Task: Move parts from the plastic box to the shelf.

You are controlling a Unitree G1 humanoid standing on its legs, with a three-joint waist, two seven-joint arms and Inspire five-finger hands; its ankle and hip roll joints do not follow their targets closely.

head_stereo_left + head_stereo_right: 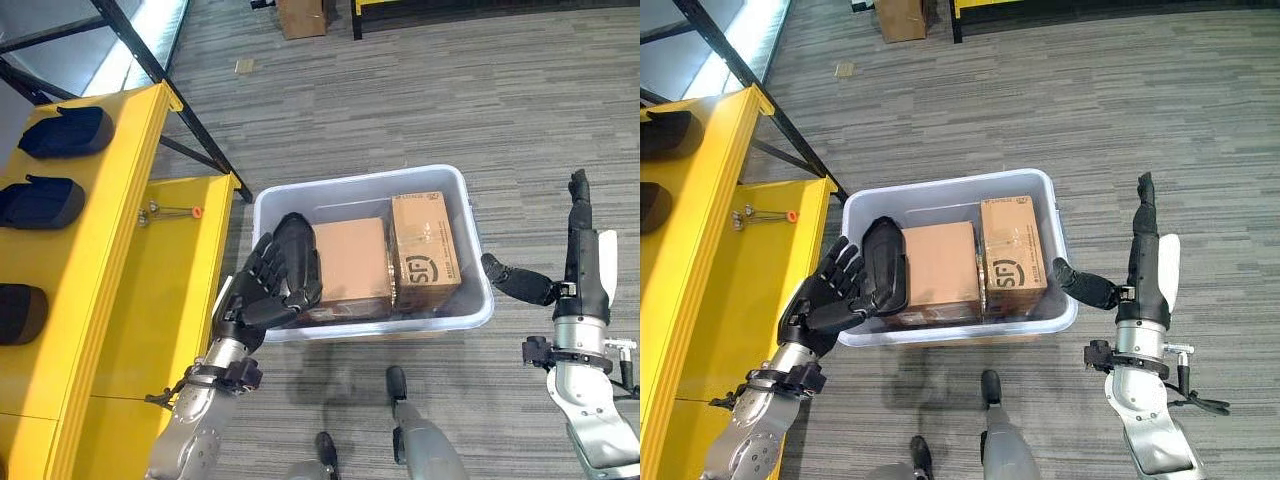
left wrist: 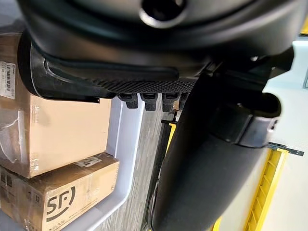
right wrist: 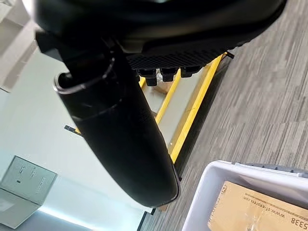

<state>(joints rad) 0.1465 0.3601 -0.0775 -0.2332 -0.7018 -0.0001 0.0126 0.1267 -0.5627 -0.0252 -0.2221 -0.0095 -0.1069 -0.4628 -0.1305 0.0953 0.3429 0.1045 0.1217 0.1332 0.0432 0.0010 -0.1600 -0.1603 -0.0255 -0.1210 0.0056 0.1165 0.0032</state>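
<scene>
Left hand (image 1: 280,285) is open beside a black padded part (image 1: 298,252), a smooth rounded cushion shape, right at the left end of the plastic box (image 1: 470,215) in my left eye view. That tub is pale grey-blue, rounded corners, sitting on striped grey carpet (image 1: 400,90). Inside it I see a plain cardboard box (image 1: 350,262) and next to it a printed cardboard box (image 1: 425,250), both wrapped in clear tape. Over on the left, the yellow shelf (image 1: 100,270) already holds more dark padded parts (image 1: 65,132).

Right eye view: right hand (image 1: 1145,270) sits just beside the tub's right wall, fingers straight and pointing up, thumb sticking out toward the rim, holding nothing.

Left wrist view: ribbed black underside of the padded part against the brown carton, tub rim curving past.

Right wrist view: thumb across the frame, tub corner and a carton edge below.
</scene>
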